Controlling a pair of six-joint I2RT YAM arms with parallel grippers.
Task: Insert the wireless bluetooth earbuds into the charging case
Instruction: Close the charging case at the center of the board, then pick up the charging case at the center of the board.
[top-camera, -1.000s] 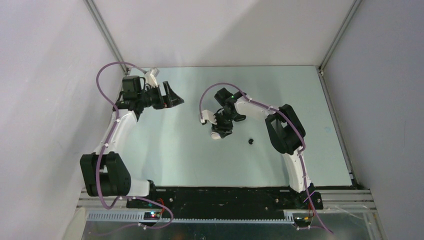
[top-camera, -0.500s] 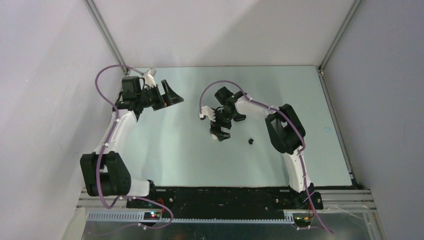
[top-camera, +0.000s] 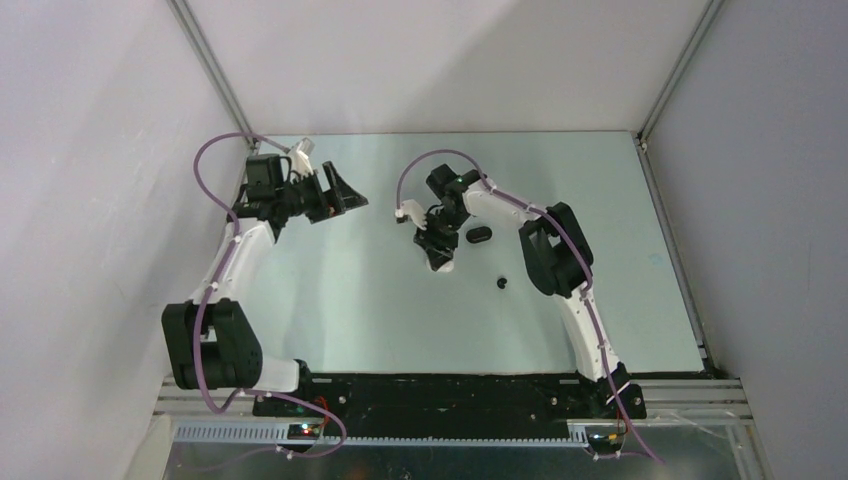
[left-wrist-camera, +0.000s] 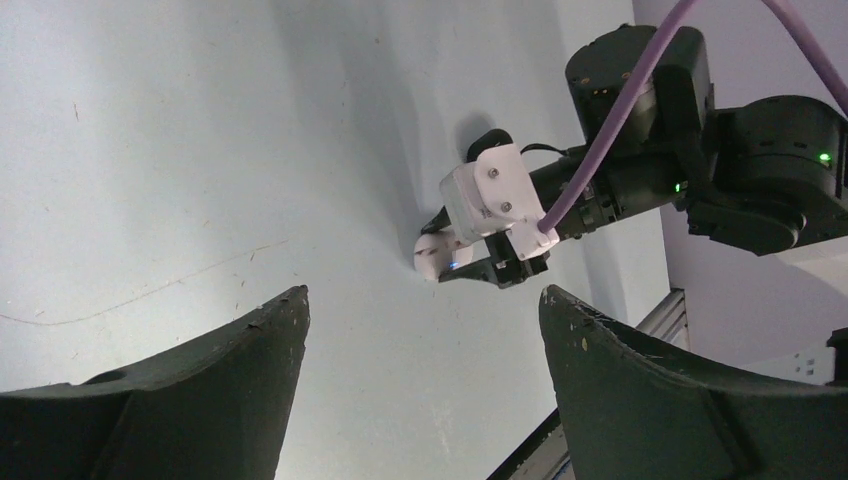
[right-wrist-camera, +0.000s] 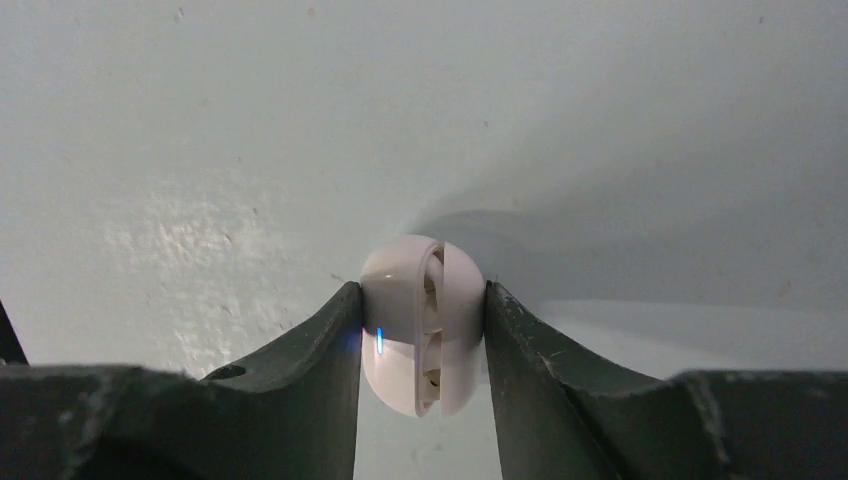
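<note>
Pincer work first: the right pincer (right-wrist-camera: 422, 296) is clamped on the white case (right-wrist-camera: 400, 335); its two dark fingers (right-wrist-camera: 310, 352) press on the case, one on each side; the case sits right between their tips. The case is small and round like a pill; it stands on its edge, with its seam running up and down; the lid is open just a crack; something pale shows inside the crack, but it is too small to tell what it is. A tiny blue light (right-wrist-camera: 379, 340) glows on the left half of the case.

From above, the right arm bends over the middle of the desk (top-camera: 340, 300), and the white case pokes out under its pincer; the case is very low over the desk; it is not clear if it touches it.

A black case (top-camera: 478, 236) lies on the desk just to the right of that pincer, not touching it; it looks shut, but it is far off and small. One black bud (top-camera: 502, 284) lies alone on the desk, a bit nearer to the arm bases than the black case, apart from both cases; no other buds can be made out.

The left pincer (left-wrist-camera: 422, 300) is off to the left, well apart from the cases; its fingers (left-wrist-camera: 200, 375) stand wide apart, with nothing between them; it points across the desk at the right arm; its camera sees the white case in the other pincer.
</note>
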